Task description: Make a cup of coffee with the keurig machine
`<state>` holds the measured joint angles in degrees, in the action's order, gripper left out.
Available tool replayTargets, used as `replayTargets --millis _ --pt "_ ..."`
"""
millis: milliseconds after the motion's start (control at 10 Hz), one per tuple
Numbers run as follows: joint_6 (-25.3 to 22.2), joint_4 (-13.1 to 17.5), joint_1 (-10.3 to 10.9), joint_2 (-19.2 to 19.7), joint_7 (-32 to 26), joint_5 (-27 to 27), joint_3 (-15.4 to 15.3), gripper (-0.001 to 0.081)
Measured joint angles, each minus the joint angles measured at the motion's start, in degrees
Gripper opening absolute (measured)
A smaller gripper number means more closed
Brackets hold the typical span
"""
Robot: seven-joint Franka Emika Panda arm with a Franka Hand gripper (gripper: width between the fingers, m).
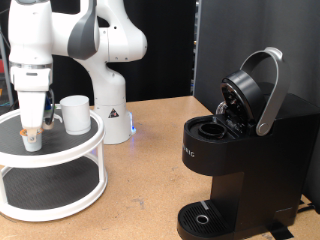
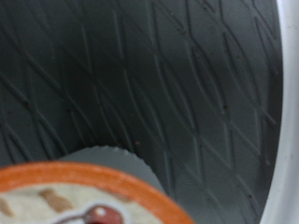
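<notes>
Pincer (image 1: 33, 128) directly above small pod (image 1: 33, 139) on round stand (image 1: 60, 150); its opening cannot be judged. Cup (image 1: 75, 113) stands just beside; machine (image 1: 245, 160), lid raised, sits well apart at the exterior view's right.

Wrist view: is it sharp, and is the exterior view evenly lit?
Wrist view: soft and blurred, the orange-rimmed round pod lid nearest and haziest. Exterior view: sharp, bright on the wooden table; the boxy black coffee machine loses detail against the dark backdrop.
</notes>
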<state>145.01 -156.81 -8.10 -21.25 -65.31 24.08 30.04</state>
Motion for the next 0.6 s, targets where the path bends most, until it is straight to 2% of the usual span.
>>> replayTargets --millis 300,400,500,600 --pt "0.6 -0.4 -0.2 0.4 0.0 0.1 0.0 0.0805" --pt "0.6 -0.5 -0.2 0.4 0.0 0.1 0.0 0.0710" --pt "0.6 -0.6 -0.2 0.4 0.0 0.1 0.0 0.0710" --pt "0.6 -0.6 -0.2 0.4 0.0 0.1 0.0 0.0528"
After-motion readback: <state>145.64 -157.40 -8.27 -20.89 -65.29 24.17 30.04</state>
